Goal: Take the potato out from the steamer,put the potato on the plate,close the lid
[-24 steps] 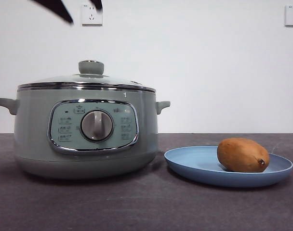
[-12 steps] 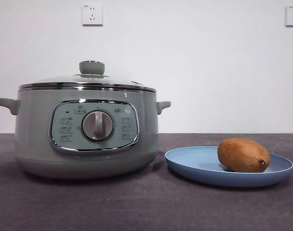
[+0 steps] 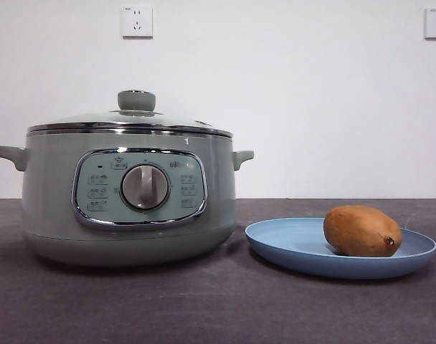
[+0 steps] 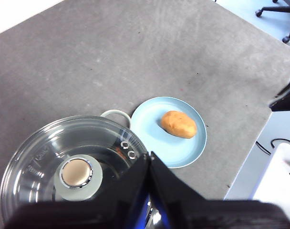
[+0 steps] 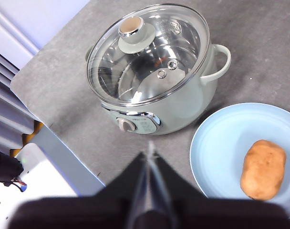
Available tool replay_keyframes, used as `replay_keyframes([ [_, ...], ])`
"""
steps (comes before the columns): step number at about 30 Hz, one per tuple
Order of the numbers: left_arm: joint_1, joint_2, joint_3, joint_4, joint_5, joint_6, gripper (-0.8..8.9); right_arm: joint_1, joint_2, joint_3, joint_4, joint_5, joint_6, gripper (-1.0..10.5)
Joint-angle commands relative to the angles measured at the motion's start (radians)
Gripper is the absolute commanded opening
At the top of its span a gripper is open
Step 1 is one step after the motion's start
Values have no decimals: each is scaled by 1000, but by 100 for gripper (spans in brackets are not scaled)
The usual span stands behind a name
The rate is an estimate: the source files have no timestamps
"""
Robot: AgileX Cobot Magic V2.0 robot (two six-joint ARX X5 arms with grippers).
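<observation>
Now the smooth orange-brown potato [image 3: 361,231] lies on the wide light-blue plate [image 3: 275,240], at 3 o'clock from the sage-green steamer [image 3: 128,190]. Its domed glass lid [image 3: 130,119] sits flat. Left hand [image 4: 150,160] and right hand [image 5: 150,160] are pinched together, holding nothing; best keep both high.

Orange-brown potato [image 3: 361,231] lies on blue plate [image 3: 290,247] beside green steamer [image 3: 128,193], glass lid [image 3: 132,118] on

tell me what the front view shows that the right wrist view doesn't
Only the front view shows the white wall sockets and the sage-green steamer's far side handle. Only the right wrist view shows the right gripper, jaws shut, and down through the domed glass lid into a shiny, empty-looking steamer. Both show the lid on, and the orange-brown potato resting on the light-blue plate.
</observation>
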Motion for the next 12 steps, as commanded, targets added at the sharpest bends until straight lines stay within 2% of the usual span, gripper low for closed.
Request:
replay_keyframes([
  [1,-3,5,-4,-50,-3,-6,-3,0,-2,6,1,1,-8,-16],
  [12,-1,5,-4,-45,-5,-6,-3,0,-2,6,1,2,-8,-16],
])
